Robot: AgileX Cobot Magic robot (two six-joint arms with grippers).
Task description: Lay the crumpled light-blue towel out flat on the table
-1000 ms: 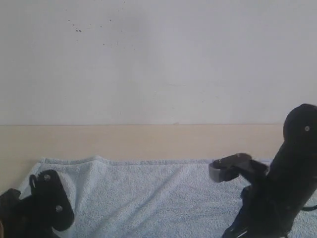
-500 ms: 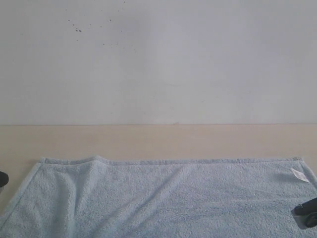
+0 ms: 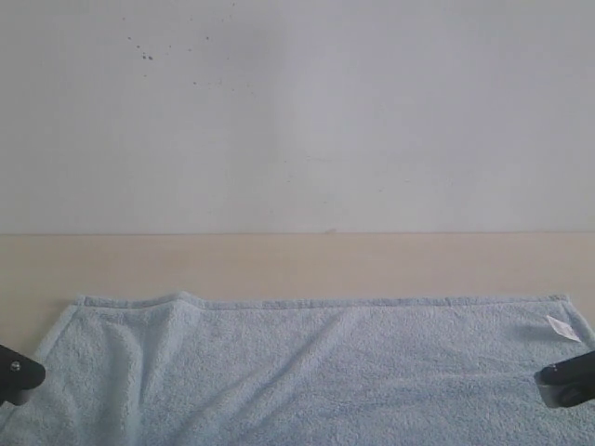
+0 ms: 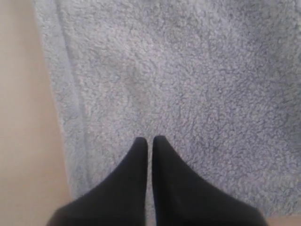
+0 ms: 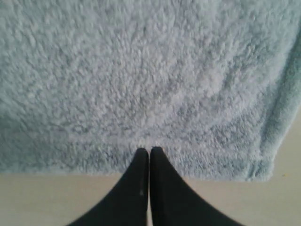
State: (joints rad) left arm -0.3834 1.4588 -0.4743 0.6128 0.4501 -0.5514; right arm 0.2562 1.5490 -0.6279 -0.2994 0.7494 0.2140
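Observation:
The light-blue towel [image 3: 307,367] lies spread over the beige table [image 3: 279,262], its far hem nearly straight, with a low ripple near the far left and a small white tag [image 3: 561,327] at the far right corner. My left gripper [image 4: 150,140] hovers above the towel [image 4: 188,80] near its side hem, fingers together, nothing between them. My right gripper [image 5: 149,150] is shut too, its tips over the towel's [image 5: 141,70] near hem by a corner. In the exterior view only dark bits of the arms show at the left edge [image 3: 17,373] and the right edge [image 3: 569,381].
An off-white speckled wall [image 3: 297,111] rises behind the table. A bare strip of tabletop runs between the wall and the towel's far hem. Bare table [image 4: 23,141] also shows beside the towel's side hem and along its near hem [image 5: 56,197].
Both arms have pulled back out of the exterior view toward its lower corners, uncovering the towel and its tag. The towel has stayed put.

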